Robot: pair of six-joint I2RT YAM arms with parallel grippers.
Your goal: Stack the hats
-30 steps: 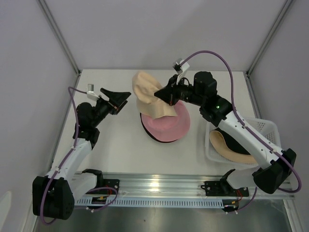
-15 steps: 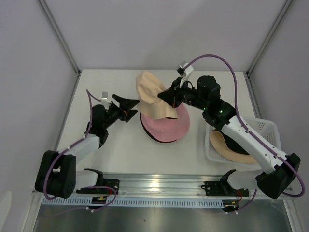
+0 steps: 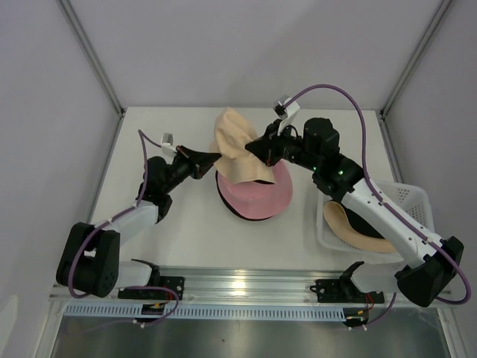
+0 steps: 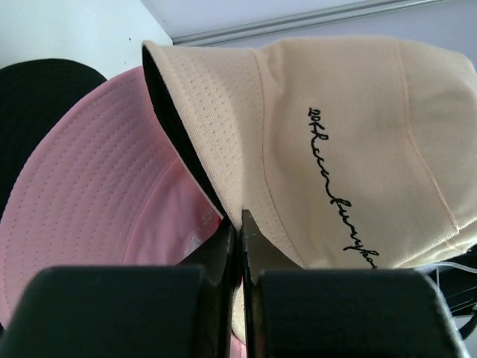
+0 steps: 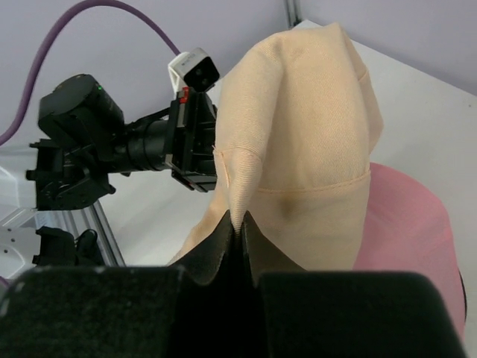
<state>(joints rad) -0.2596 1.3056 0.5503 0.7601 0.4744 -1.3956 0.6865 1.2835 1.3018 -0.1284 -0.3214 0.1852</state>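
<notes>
With the left end effector (image 4: 240,225) and right end effector (image 5: 237,222) each clamped on the beige hat (image 3: 235,145) hanging between them, lower it evenly, brim spread, onto the pink hat (image 3: 257,198) just below them.

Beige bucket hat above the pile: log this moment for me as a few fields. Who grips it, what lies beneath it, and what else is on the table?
held item: beige fabric bucket hat with black script embroidery, lifted and crumpled
left gripper: shut on its brim edge
right gripper: shut on a fold of its fabric
below: pink fabric bucket hat on a black hat, on the white table
right side: white plastic mesh basket holding another beige hat
</notes>
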